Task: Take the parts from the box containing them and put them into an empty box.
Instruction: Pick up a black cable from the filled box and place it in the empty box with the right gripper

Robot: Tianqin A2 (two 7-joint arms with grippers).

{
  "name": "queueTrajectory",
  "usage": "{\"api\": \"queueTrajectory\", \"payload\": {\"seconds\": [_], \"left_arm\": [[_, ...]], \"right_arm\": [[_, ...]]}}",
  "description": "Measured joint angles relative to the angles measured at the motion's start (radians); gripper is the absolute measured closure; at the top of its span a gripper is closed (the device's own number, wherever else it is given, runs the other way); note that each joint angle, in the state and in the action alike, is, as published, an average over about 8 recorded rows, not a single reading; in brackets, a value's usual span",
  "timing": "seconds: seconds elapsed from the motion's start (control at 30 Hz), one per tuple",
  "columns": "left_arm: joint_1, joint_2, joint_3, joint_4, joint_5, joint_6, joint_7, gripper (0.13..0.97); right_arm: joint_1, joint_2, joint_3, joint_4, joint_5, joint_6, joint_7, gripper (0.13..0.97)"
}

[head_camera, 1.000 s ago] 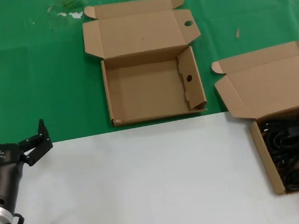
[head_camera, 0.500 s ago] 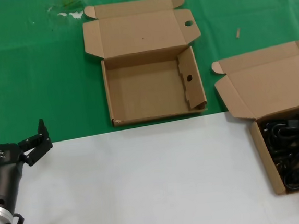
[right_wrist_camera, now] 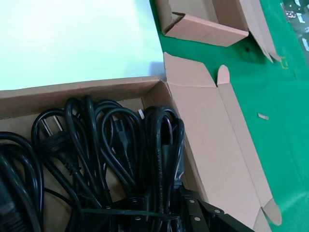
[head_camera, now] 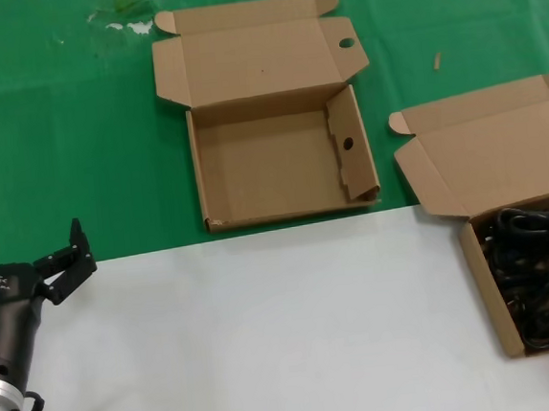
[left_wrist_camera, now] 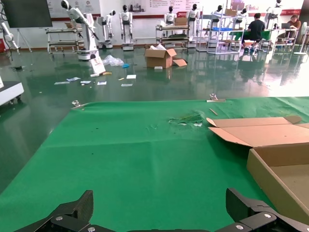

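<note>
Your left gripper (head_camera: 66,257) hovers at the near left of the worktop, right where the white sheet (head_camera: 266,331) meets the green mat (head_camera: 67,137), and its fingers are spread wide with nothing between them. The empty box (head_camera: 281,166) sits on the green mat toward the far middle, lid thrown back, with a round hole in one lid flap and another in the inner side flap. The box containing the parts (head_camera: 483,283) lies at the right edge of the worktop, its plain lid (head_camera: 491,153) folded open onto the green. Inside it you have the black cables (right_wrist_camera: 120,154), looped in long bundles packed side by side. Your right gripper (right_wrist_camera: 203,217) does not show in the head view; in the right wrist view its dark fingers sit low among the cables beside the box's lid-side wall, but you cannot tell from there whether they are spread or clamped on a bundle.
</note>
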Motion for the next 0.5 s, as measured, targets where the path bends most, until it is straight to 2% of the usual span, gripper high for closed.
{"api": "queueTrajectory", "payload": {"seconds": [0.07,0.5], "left_arm": [[0.000,0.000,0.000,0.000,0.000,0.000,0.000,0.132],[0.000,0.000,0.000,0.000,0.000,0.000,0.000,0.132]], "right_arm": [[-0.009,0.005,0.005,0.009,-0.001,0.003,0.006,0.858],[-0.139,0.070,0.114,0.179,0.033,0.033,0.088,0.872]]}}
